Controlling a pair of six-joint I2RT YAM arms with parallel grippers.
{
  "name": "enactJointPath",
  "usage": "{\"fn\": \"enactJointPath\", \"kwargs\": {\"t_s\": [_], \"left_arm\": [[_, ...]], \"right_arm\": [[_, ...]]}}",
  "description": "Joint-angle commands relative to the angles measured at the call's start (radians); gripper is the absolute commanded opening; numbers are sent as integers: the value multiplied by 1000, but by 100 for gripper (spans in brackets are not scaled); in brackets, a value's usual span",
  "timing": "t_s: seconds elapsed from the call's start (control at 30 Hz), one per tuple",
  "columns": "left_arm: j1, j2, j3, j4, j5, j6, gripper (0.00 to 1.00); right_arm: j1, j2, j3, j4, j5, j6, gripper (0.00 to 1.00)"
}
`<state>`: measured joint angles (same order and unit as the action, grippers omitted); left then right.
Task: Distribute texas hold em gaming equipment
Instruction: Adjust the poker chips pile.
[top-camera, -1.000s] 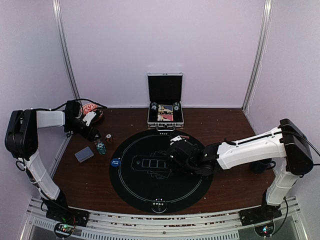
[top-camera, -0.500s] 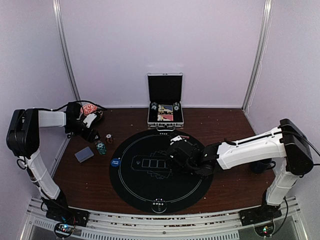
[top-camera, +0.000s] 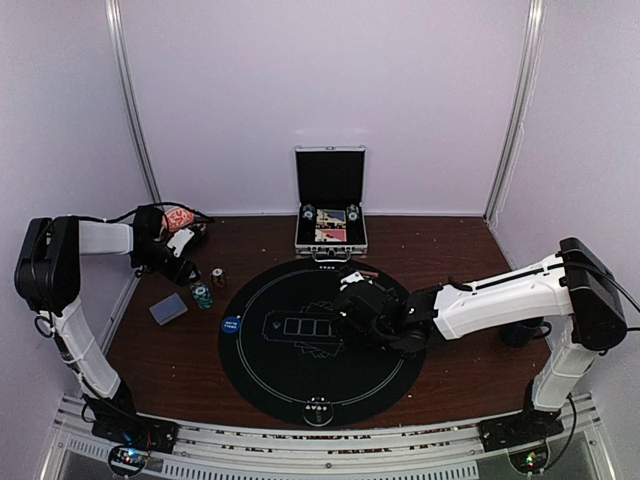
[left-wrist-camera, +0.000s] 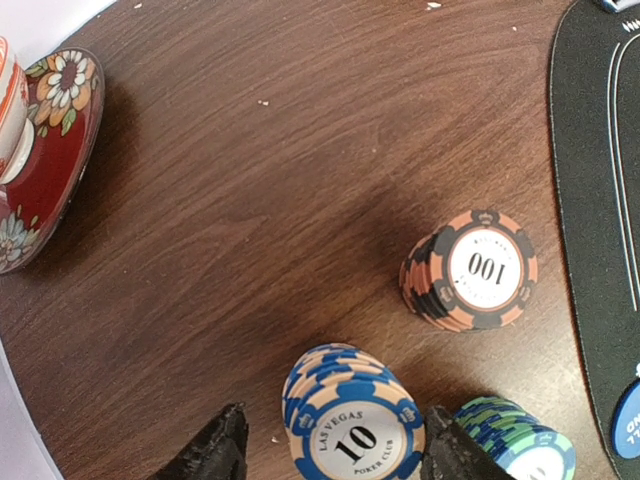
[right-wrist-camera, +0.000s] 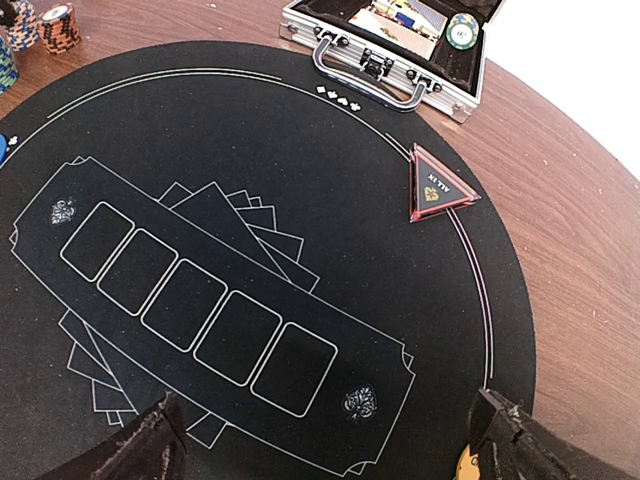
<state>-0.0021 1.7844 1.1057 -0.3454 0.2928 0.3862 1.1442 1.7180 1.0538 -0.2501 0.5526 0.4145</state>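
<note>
The left end effector (left-wrist-camera: 335, 447), matte black and rough-surfaced, is standing spread astride the blue-and-peach chip stack (left-wrist-camera: 352, 425), with one finger just beside it and the other slightly apart. The round stack is sitting upright on the wood-grain tabletop (left-wrist-camera: 250, 200), its axis vertical and its "10" face upward. The right end effector (right-wrist-camera: 325, 440) is hanging with fingers spread wide over the round black mat (right-wrist-camera: 300, 150).

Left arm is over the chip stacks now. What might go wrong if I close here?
The left end effector straddles the blue 10 stack, whose chips look slightly staggered, so a squeeze could topple or split it. One of its fingers sits right beside the green stack and may nudge that over too.
</note>
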Motion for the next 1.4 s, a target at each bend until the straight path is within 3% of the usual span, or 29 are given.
{"fn": "enactJointPath", "kwargs": {"t_s": [0.0, 0.97, 1.37], "left_arm": [[-3, 15, 1, 9, 11, 11, 59], [-2, 14, 6, 1, 28, 11, 49], [-3, -1, 5, 2, 29, 11, 29]], "right_arm": [[7, 7, -8, 2, 33, 3, 100], [8, 9, -5, -1, 49, 4, 100], [10, 9, -3, -3, 53, 5, 100]]}}
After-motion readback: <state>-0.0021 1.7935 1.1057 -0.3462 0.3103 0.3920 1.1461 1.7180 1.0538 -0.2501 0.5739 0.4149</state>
